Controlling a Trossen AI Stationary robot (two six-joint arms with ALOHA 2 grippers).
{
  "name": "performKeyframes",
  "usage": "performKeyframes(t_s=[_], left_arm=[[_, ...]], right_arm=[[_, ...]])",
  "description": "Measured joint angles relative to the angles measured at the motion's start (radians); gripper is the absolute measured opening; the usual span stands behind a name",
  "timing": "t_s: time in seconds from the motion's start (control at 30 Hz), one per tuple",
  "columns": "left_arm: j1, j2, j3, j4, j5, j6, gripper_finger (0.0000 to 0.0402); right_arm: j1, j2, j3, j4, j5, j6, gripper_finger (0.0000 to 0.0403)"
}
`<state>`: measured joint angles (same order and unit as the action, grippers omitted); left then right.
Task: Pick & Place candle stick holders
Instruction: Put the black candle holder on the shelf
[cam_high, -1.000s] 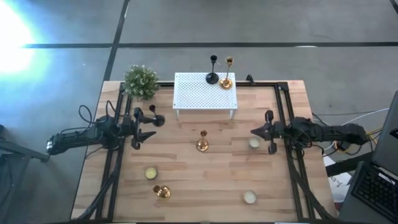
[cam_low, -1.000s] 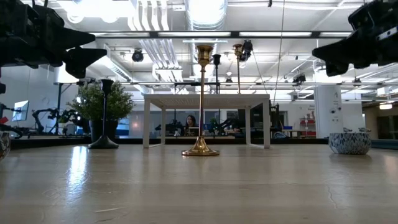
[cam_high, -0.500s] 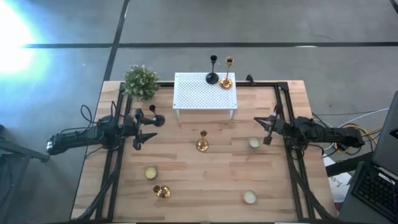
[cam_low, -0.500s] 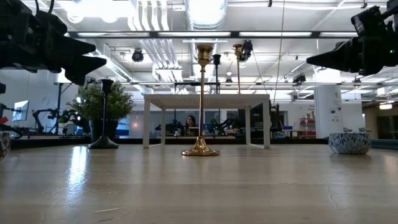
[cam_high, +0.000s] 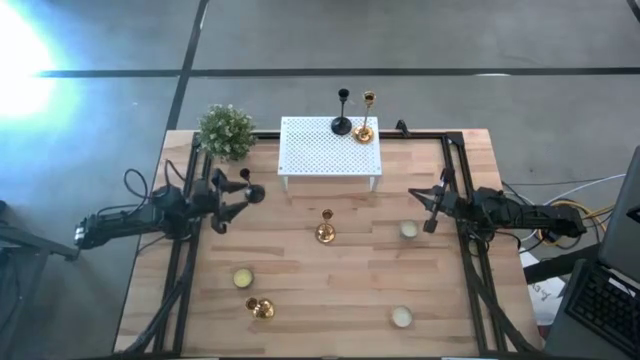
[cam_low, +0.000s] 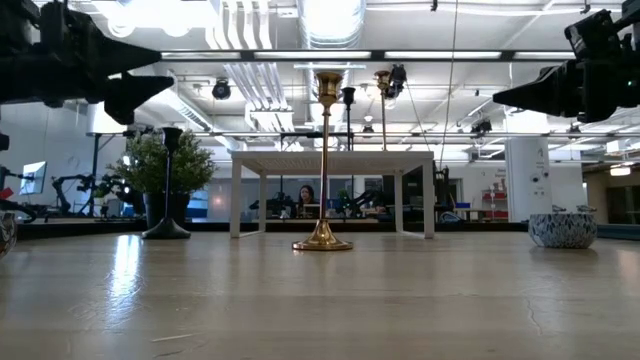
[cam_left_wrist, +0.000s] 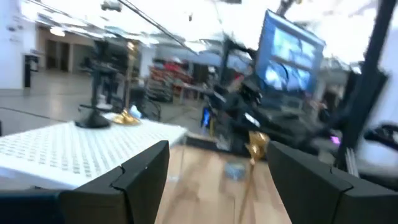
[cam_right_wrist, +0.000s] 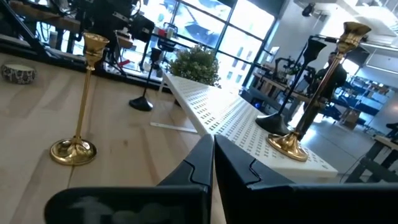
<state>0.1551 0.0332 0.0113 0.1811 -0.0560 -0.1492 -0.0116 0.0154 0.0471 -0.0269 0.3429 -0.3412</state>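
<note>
A gold candle stick holder (cam_high: 326, 228) stands on its round base mid-table, also seen in the low view (cam_low: 323, 160). A black holder (cam_high: 250, 190) stands at the left, just beyond my left gripper (cam_high: 232, 205), which is open and empty above the table (cam_left_wrist: 217, 148). Another black holder (cam_high: 343, 110) and a gold one (cam_high: 366, 118) stand on the white rack (cam_high: 330, 148). A third gold holder (cam_high: 260, 308) stands upright near the front. At the table's right side, my right gripper (cam_high: 427, 210) hovers shut, holding nothing (cam_right_wrist: 211, 146).
A bushy potted plant (cam_high: 226, 130) stands at the far left corner. Small round candle cups sit at the left front (cam_high: 243, 277), the right middle (cam_high: 409, 230) and the right front (cam_high: 402, 317). Black frame rails (cam_high: 465, 200) run along both table sides.
My right gripper has turned and swung its fingers toward the back, staying shut. My left gripper has tipped its fingers slightly upward, still open. No holder has moved.
</note>
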Motion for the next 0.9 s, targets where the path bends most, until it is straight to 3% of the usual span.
performKeyframes(t_s=[0.23, 0.5, 0.67, 0.83, 0.9], left_arm=[[0.0, 0.0, 0.001, 0.077, -0.075, 0.041, 0.0275], [0.0, 0.001, 0.001, 0.096, -0.109, -0.068, 0.0275], [0.0, 0.001, 0.023, -0.052, 0.058, -0.027, 0.0275], [0.0, 0.001, 0.037, -0.261, 0.094, -0.028, 0.0275], [0.0, 0.009, 0.038, -0.273, 0.09, -0.035, 0.0275]], right_arm=[[0.0, 0.0, 0.0, 0.0, -0.001, 0.0, 0.0008], [0.0, 0.0, 0.0, 0.0, -0.001, 0.0, 0.0009], [0.0, 0.0, 0.0, 0.001, -0.002, 0.0, 0.0009], [0.0, 0.0, 0.0, 0.001, -0.002, 0.0, 0.0009], [0.0, 0.0, 0.0, 0.001, -0.002, 0.0, 0.0009]])
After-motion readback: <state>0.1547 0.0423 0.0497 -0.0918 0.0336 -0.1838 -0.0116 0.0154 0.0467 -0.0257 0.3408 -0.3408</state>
